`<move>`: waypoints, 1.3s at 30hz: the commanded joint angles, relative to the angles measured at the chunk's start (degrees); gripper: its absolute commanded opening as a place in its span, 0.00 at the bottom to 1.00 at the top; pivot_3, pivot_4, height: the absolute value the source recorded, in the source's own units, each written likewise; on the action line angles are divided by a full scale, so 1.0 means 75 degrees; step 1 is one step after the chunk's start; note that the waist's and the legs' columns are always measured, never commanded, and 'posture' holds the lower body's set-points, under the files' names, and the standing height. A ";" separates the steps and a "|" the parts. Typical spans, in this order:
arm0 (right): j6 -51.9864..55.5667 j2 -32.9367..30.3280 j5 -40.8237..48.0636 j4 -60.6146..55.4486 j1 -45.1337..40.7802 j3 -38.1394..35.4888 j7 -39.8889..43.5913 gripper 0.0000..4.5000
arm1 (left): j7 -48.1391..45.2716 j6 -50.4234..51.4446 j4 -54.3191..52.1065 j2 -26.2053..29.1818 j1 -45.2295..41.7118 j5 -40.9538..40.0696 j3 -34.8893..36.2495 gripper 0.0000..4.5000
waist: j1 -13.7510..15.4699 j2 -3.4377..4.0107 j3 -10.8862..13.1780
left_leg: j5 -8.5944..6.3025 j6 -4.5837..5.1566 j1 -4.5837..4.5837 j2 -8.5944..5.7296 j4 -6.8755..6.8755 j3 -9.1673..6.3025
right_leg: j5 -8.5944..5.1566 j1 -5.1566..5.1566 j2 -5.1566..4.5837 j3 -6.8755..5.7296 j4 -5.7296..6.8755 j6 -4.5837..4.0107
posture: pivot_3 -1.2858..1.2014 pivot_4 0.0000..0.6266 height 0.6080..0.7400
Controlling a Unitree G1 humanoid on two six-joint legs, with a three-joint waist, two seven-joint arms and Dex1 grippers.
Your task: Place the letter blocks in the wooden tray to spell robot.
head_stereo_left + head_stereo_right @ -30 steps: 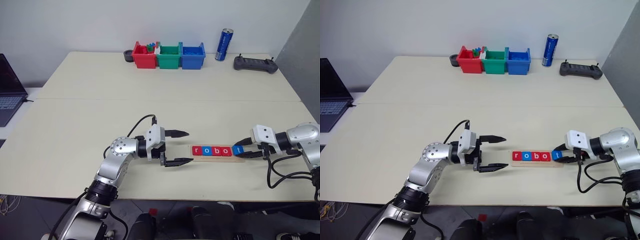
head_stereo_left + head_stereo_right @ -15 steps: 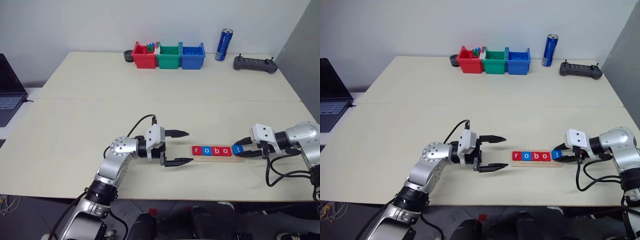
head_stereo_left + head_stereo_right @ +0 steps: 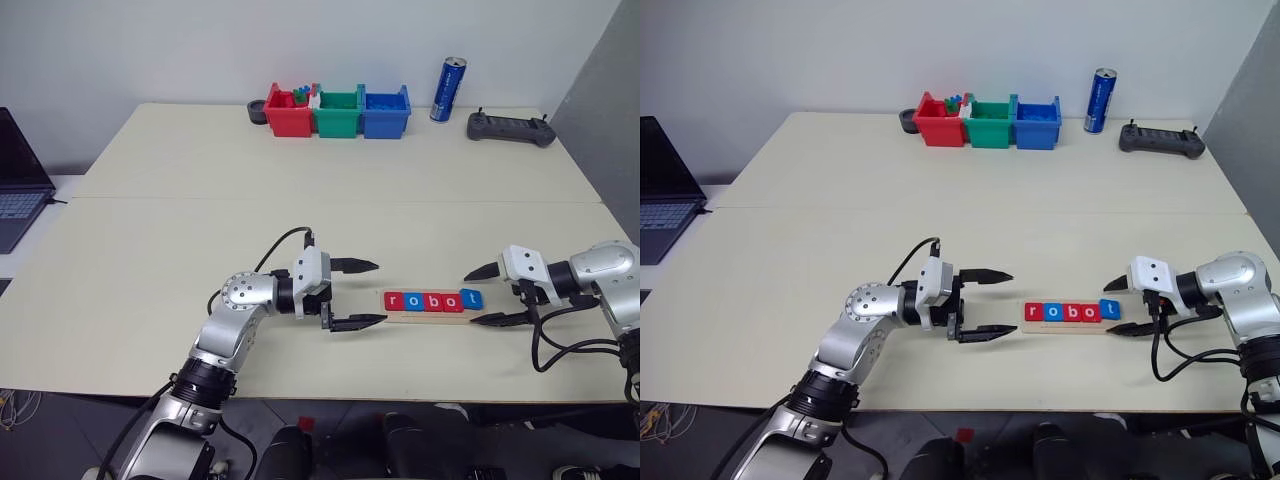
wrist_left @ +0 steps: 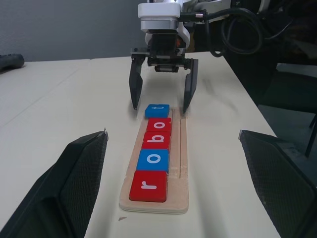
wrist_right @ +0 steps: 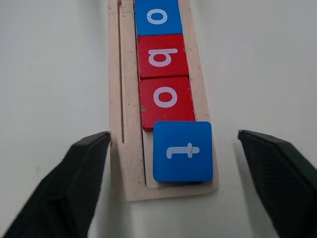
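Since the earlier frame, right gripper [image 3: 486,295] spreads wide off blue t tile [image 3: 472,298], skewed on pale wooden tray [image 3: 432,317], lower centre. Left gripper [image 3: 367,293] open. Plastic bins [image 3: 337,113], blue can [image 3: 448,89] upper centre.

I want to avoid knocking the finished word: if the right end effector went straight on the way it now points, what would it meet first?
Most likely the blue t block, at the near end of the wooden tray. The right end effector is open and points at that end, its fingers either side of the block, though depth is hard to judge.
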 commanded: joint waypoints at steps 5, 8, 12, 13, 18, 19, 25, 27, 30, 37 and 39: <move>0.0141 -0.0129 0.0173 0.0025 -0.0375 -0.0252 0.0044 1.00 | 0.0036 -0.0078 -0.0065 -0.0019 -0.0097 -0.0044 0.0084 1.00 | -0.0003 0.0000 0.0000 | 0.0000 0.0000 0.0000 0.0000 0.0002 0.0001 | 0.0000 0.0000 0.0000 0.0001 0.0002 0.0000 | 0.52 0.24 1.00; 0.0174 -0.0098 0.0172 0.0153 -0.0514 -0.0260 0.0013 1.00 | 0.0024 -0.0097 -0.0009 -0.0038 -0.0134 -0.0038 0.0082 1.00 | 0.0000 0.0000 0.0000 | 0.0000 0.0000 0.0000 0.0000 0.0003 -0.0001 | 0.0000 0.0000 0.0000 -0.0001 0.0003 0.0000 | 0.52 0.24 1.00; 0.0207 -0.0026 0.0247 0.0306 -0.0649 -0.0291 0.0020 0.78 | 0.0014 -0.0122 0.0045 -0.0064 -0.0187 -0.0023 0.0091 1.00 | 0.0002 0.0000 0.0000 | 0.0000 0.0000 -0.0003 -0.0001 0.0006 -0.0001 | 0.0000 0.0000 0.0000 -0.0001 0.0002 0.0000 | 0.52 0.24 1.00; 0.0202 0.0002 0.0255 0.0314 -0.0653 -0.0291 -0.0003 0.70 | 0.0013 -0.0119 0.0037 -0.0062 -0.0186 -0.0025 0.0094 1.00 | 0.0000 0.0000 0.0000 | 0.0000 0.0000 -0.0002 -0.0001 0.0007 -0.0001 | 0.0000 0.0000 0.0000 -0.0001 0.0003 0.0000 | 0.52 0.24 1.00; 0.0166 0.0150 0.0268 0.0300 -0.0661 -0.0282 -0.0111 0.30 | -0.0003 -0.0118 0.0026 -0.0035 -0.0171 -0.0034 0.0101 1.00 | -0.0002 0.0000 0.0000 | 0.0000 0.0000 -0.0002 0.0000 0.0007 -0.0001 | 0.0000 0.0000 0.0001 -0.0001 0.0004 0.0000 | 0.52 0.24 1.00; 0.0164 0.0187 0.0272 0.0289 -0.0679 -0.0286 -0.0136 0.22 | -0.0007 -0.0114 0.0021 -0.0027 -0.0166 -0.0034 0.0101 1.00 | -0.0002 0.0000 0.0000 | 0.0000 0.0000 -0.0002 0.0000 0.0007 -0.0001 | 0.0000 0.0000 0.0000 -0.0001 0.0005 0.0000 | 0.52 0.24 1.00; 0.0175 0.0363 0.0144 0.0173 -0.0718 -0.0187 -0.0271 0.01 | -0.0007 -0.0109 0.0036 -0.0022 -0.0199 -0.0021 0.0099 1.00 | 0.0002 0.0000 0.0000 | 0.0000 0.0000 -0.0003 -0.0001 0.0011 -0.0003 | 0.0000 0.0000 0.0000 -0.0002 0.0007 0.0000 | 0.52 0.24 1.00; 0.0076 0.0385 0.0075 0.0194 -0.0695 -0.0155 -0.0322 0.01 | -0.0007 -0.0105 0.0026 -0.0020 -0.0195 -0.0019 0.0095 1.00 | 0.0001 0.0000 0.0000 | 0.0000 0.0000 -0.0004 0.0000 0.0013 -0.0003 | 0.0000 0.0000 0.0000 -0.0002 0.0008 0.0000 | 0.52 0.24 1.00; -0.0056 0.0399 0.0010 0.0262 -0.0680 -0.0115 -0.0376 0.01 | -0.0003 -0.0094 -0.0001 -0.0017 -0.0180 -0.0021 0.0090 1.00 | 0.0000 0.0000 0.0000 | 0.0000 0.0000 -0.0003 0.0000 0.0014 -0.0003 | 0.0000 0.0000 0.0000 -0.0002 0.0009 0.0000 | 0.52 0.24 1.00; -0.0229 0.0326 -0.0062 0.0255 -0.0584 -0.0046 -0.0284 0.01 | 0.0003 -0.0111 0.0033 -0.0020 -0.0196 -0.0007 0.0092 1.00 | 0.0000 0.0000 0.0000 | 0.0000 0.0000 -0.0004 -0.0001 0.0019 -0.0003 | 0.0000 0.0000 0.0001 -0.0002 0.0012 0.0000 | 0.52 0.24 1.00; -0.0274 0.0292 -0.0079 0.0187 -0.0520 -0.0011 -0.0221 0.01 | 0.0010 -0.0121 0.0040 -0.0026 -0.0202 -0.0004 0.0096 1.00 | 0.0000 0.0000 0.0000 | 0.0000 0.0000 -0.0004 -0.0001 0.0020 -0.0003 | 0.0000 0.0000 0.0000 -0.0002 0.0013 0.0000 | 0.52 0.24 1.00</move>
